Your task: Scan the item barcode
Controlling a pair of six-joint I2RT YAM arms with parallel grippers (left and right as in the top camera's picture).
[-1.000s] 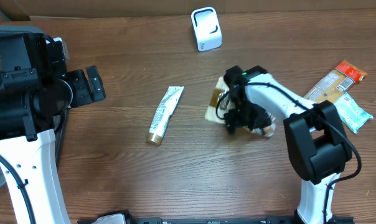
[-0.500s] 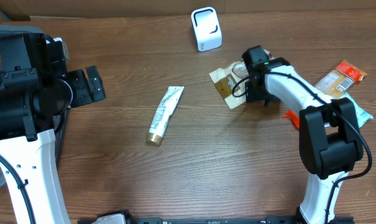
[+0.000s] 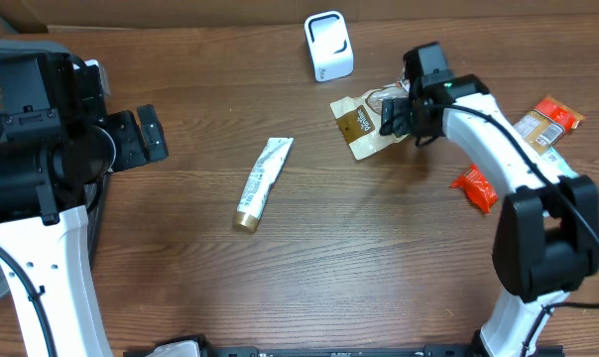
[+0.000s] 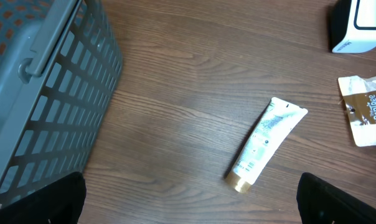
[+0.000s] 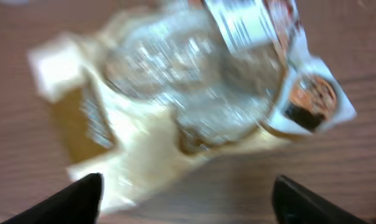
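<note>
1. Overhead view, far left: the left hand (image 3: 144,139) is seen spread wide and empty beside the grey basket (image 4: 51,93), apparently so that the middle of the surface (image 3: 309,278) is left free.
2. A white tube (image 3: 263,182) with a gold cap is laid flat, well apart from both hands. It is judged to be waiting its turn.
3. The white scanner (image 3: 328,46) is stood at the far edge, within reach of the right arm.
4. The cream-and-brown pouch (image 3: 362,126), taken to be the item for scanning, is found just in front of the scanner and slightly to its right. It is presumably placed there so that its barcode can be presented.
5. The right hand (image 3: 399,113) is set at the pouch's right end. In the right wrist view its fingers are seen wide apart with the pouch between them, but whether the pouch is clamped cannot be told.
6. A red packet (image 3: 475,188) and further packets (image 3: 547,124) are set aside on the right.
</note>
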